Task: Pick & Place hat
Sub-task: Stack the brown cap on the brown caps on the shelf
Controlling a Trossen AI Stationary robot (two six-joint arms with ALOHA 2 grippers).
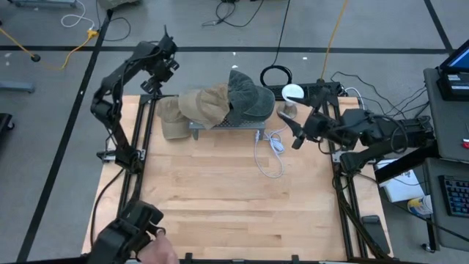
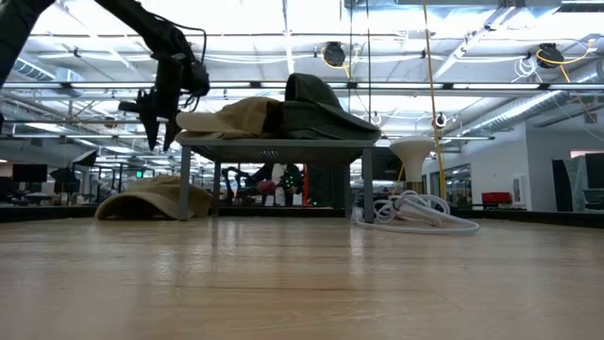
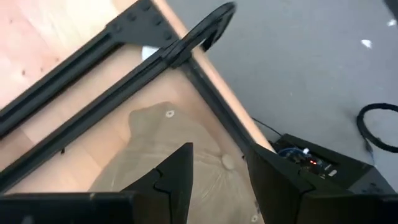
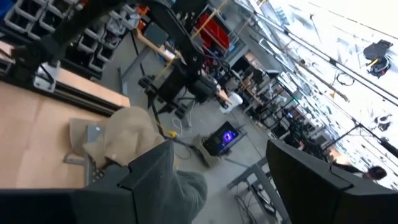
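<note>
A tan hat (image 1: 171,123) lies crown up on the table's far left (image 2: 156,200), beside a small metal rack (image 1: 220,126). On the rack rest a second tan hat (image 1: 205,103) and a dark grey hat (image 1: 249,95). My left gripper (image 2: 160,132) hangs above the tan hat on the table, pointing down, open. In the left wrist view the hat's crown (image 3: 205,168) with its button shows below the gap in my left gripper (image 3: 221,152). My right gripper (image 1: 293,136) waits open in the air to the right of the rack, held level and facing the hats (image 4: 221,155).
A coiled white cable (image 1: 271,150) lies on the table right of the rack. A small white lamp-like object (image 1: 293,93) stands at the far right. Black frame rails (image 1: 143,125) run along the table's left and right edges. The near half of the wooden top (image 1: 220,205) is bare.
</note>
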